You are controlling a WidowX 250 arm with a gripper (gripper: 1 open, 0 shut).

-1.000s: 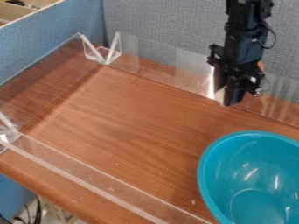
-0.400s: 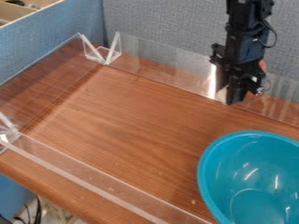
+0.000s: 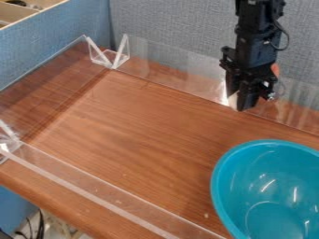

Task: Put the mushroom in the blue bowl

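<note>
Camera view, nearest first: the large round glossy teal-blue bowl (image 3: 222, 191) fills the lower right corner, its open mouth facing up and its near side cut off by the frame. Beyond its rim runs the bare reddish-brown wooden surface (image 3: 137, 126), and past that, close to the clear plastic barrier (image 3: 187, 82) at the far side, my black metal-and-plastic fingers (image 3: 245, 101) point down.

The small mushroom with the cream-white stem and reddish-brown cap (image 3: 233, 101) seems to be right at my fingertips: I make out a pale sliver on their picture-left side. A reddish patch (image 3: 277, 69) shows behind me on the other side, and I cannot tell whether it is the cap or something else. Nor can I tell whether my fingers are closed on the mushroom or merely around or beside it; my own dark parts cover the contact, and the stem's long axis is unclear too.

The relation that matters, I judge: the bowl lies on the camera side of me, slightly to picture right. With 1 arm, if I have the mushroom, I should lift it clear of the rim, then carry it nearly straight toward the camera. If not, the grasp comes first.
</note>
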